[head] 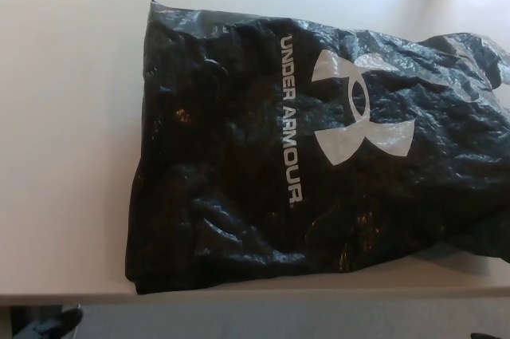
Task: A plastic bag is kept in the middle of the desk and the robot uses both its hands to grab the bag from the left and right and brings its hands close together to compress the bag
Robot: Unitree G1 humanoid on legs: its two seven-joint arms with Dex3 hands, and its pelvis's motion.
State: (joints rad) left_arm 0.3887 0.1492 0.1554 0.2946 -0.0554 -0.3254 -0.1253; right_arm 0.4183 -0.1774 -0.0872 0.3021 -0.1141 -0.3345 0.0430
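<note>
A black, crinkled plastic bag point(319, 155) with a white logo and the lettering "UNDER ARMOUR" lies flat on the beige desk point(72, 116). It covers the middle and right of the desk, and its near edge reaches the desk's front edge. Below that front edge at the lower left, a dark shape point(56, 323) that looks like part of my left hand shows, well clear of the bag. Only a small dark tip of my right hand shows, at the bottom edge on the lower right. Nothing is touching the bag.
Bare desk surface lies to the left of the bag and behind it. The bag's bunched handle end point(478, 56) reaches the picture's right edge. A strip of grey floor point(279, 321) shows below the desk's front edge.
</note>
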